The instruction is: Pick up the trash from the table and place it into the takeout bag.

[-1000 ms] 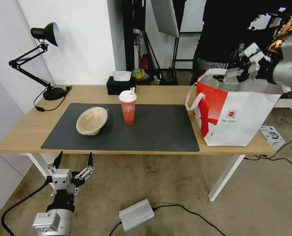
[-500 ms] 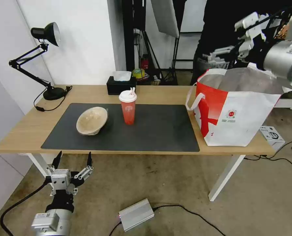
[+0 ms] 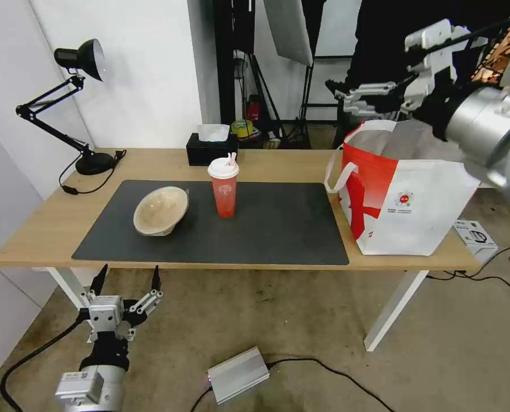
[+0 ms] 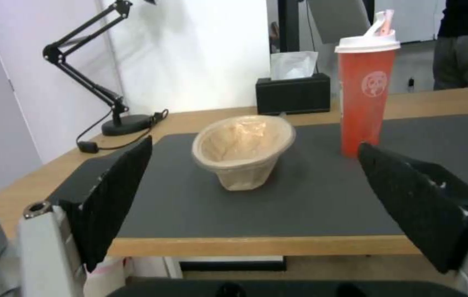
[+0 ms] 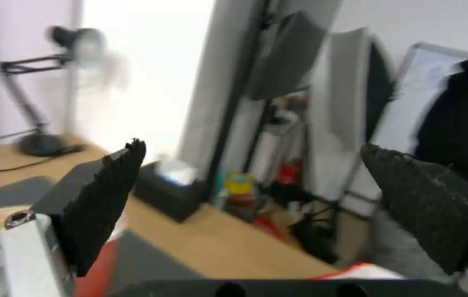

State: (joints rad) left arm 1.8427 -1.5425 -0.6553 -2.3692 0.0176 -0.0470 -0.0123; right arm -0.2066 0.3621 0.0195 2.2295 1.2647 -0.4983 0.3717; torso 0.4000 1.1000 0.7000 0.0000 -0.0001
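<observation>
- One table [image 3: 277, 163], light wood on white legs, with one big dark grey mat [image 3: 209, 229] on it. Concrete floor, white wall behind, cables lying around.
- One bag [image 3: 415, 194] standing just off the mat's right end: white, red side panel, silver lining, small round logo, white loop handle.
- Two bits of trash on the mat: one beige bowl [image 3: 160, 210] standing on its base near the left end, and one red cup [image 3: 224, 187] with a white lid standing upright just right of the bowl.
- One black desk lamp [image 3: 71, 103] behind the mat's left corner, one black tissue box [image 3: 211, 149] behind the cup.
- Right gripper [image 3: 355, 97] is up above the bag's mouth, fingers spread apart, holding nothing.
- Left gripper [image 3: 127, 277] hangs low in front of the table edge, below the bowl, fingers wide apart too.
</observation>
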